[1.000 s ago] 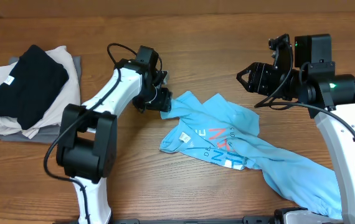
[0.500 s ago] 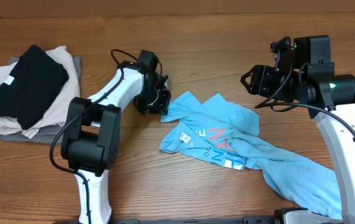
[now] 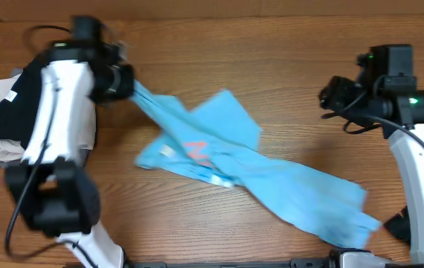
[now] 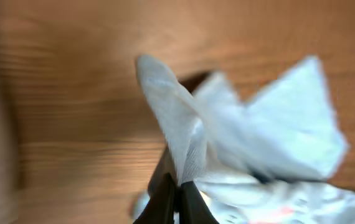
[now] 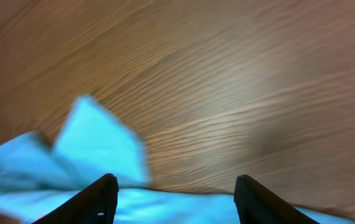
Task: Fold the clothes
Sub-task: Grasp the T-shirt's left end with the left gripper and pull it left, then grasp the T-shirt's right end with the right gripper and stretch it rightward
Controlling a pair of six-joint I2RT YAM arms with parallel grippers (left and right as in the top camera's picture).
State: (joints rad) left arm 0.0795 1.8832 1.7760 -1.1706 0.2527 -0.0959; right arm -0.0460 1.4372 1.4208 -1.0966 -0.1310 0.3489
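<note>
T-shirt: sky-blue T-shirt [image 3: 271, 186] lies stretched slantwise across the counter [image 3: 271, 67].
Print: red-orange mark [image 3: 197, 150] shows; the lettering is too blurred to read.
Pile: black and pale garments [image 3: 4, 119], stacked at the left edge.
Right end effector [image 5: 174, 199]: fingers apart, empty, off the shirt.
Left end effector [image 4: 177, 193]: pinched on a shirt corner, probably to spread it flat.

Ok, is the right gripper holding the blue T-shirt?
No, from overhead the right gripper hangs open over the table, well apart from the blue T-shirt.
</note>
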